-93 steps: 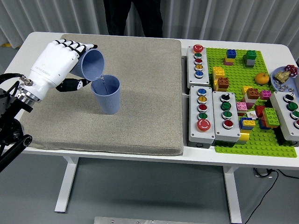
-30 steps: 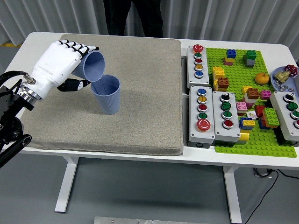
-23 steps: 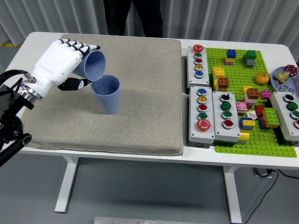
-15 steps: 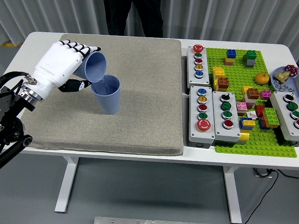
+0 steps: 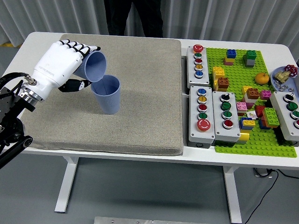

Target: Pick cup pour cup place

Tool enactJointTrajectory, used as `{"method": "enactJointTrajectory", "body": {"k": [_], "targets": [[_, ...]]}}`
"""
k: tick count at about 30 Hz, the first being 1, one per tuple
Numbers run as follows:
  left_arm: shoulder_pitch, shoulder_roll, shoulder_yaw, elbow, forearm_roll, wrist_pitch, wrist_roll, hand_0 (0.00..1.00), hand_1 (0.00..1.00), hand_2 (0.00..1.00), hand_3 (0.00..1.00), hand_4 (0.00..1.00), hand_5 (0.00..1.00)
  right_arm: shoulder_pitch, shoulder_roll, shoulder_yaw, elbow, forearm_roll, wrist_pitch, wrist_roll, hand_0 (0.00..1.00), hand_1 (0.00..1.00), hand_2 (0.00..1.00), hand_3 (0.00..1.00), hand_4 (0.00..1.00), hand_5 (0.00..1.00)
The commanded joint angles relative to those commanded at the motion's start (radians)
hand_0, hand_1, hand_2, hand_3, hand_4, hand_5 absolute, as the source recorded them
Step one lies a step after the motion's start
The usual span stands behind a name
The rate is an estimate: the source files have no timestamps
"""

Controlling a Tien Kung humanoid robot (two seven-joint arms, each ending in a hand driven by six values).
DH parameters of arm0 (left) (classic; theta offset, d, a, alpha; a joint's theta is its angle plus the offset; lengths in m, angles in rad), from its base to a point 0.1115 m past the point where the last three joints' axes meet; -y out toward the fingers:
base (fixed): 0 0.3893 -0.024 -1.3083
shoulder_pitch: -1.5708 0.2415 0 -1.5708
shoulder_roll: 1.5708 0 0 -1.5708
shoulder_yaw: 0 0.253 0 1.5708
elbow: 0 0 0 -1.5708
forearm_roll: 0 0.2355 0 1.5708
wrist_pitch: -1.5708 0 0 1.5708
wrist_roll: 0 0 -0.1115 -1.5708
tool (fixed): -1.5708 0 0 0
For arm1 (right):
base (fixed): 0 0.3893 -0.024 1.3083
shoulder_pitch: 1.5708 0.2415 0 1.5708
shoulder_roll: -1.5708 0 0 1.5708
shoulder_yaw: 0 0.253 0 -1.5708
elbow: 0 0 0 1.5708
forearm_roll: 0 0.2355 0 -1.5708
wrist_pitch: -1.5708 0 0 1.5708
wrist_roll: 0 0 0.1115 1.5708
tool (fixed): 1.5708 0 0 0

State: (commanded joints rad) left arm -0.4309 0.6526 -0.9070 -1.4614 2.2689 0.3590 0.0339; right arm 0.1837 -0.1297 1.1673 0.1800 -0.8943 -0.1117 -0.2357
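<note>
A blue ribbed cup [image 5: 107, 94] stands upright on the grey mat [image 5: 140, 116], left of centre. My left hand [image 5: 63, 63], white with black fingertips, is shut on a second blue cup [image 5: 95, 66]. That cup is tipped on its side with its mouth facing right and down, its rim just above the upright cup's rim. No stream shows between the two cups. My right hand does not appear in the head view.
Several grey button boxes [image 5: 202, 108] stand right of the mat. Beyond them lies a green baseplate [image 5: 261, 140] with coloured bricks and a small orange [image 5: 262, 78]. A person in dark clothes [image 5: 133, 16] stands at the far side.
The held cup stays tilted over the standing cup with only slight wobble. Liquid that ran between the cups three seconds and half a second ago has stopped.
</note>
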Motion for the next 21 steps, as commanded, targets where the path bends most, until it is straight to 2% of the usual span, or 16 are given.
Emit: {"method": "enactJointTrajectory", "body": {"k": [13,21], "targets": [[-0.006,0.005,0.012,-0.001,0.0,-0.006,0.008,0.475,0.506,0.554,0.567,0.611,0.002,0.004,-0.002,-0.001,0.0,0.0,0.0,0.0,0.745,0.716,0.734,0.635,0.185,0.417],[-0.011,0.006,0.016,-0.001,0.0,0.005,0.015,0.476,0.506,0.554,0.567,0.61,0.002,0.003,-0.002,-0.003,0.0,0.002,-0.001,0.001,0.746,0.717,0.734,0.635,0.185,0.418]]}}
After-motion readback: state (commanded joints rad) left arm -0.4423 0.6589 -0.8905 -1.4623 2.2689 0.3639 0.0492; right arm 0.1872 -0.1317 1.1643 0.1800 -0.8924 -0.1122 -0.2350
